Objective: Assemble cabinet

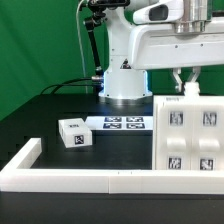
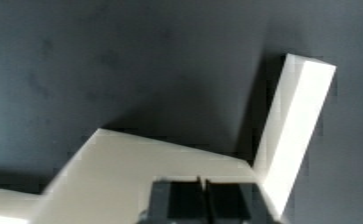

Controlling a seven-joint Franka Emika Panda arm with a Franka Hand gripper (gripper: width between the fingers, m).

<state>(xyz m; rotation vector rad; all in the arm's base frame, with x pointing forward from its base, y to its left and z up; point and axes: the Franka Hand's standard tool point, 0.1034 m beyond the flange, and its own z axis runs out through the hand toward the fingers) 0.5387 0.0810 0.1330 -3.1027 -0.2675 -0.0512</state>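
Note:
The cabinet's large white box body (image 1: pixel 190 135) stands at the exterior view's right, with several square tags on its front face. My gripper (image 1: pixel 186 84) hangs right above the body's top edge. In the wrist view my gripper (image 2: pixel 204 200) shows two dark fingers pressed together with only a thin line between them and nothing held. Below them lies a white face of the body (image 2: pixel 142 160), and a narrow white wall (image 2: pixel 299 110) rises beside it. A small white tagged block (image 1: pixel 73 133) lies on the black table at the exterior view's left, well away from my gripper.
The marker board (image 1: pixel 118 123) lies flat in front of the robot base (image 1: pixel 124 85). A long low white rim bar (image 1: pixel 90 178) runs along the table's front and turns back at the exterior view's left. A green backdrop stands behind.

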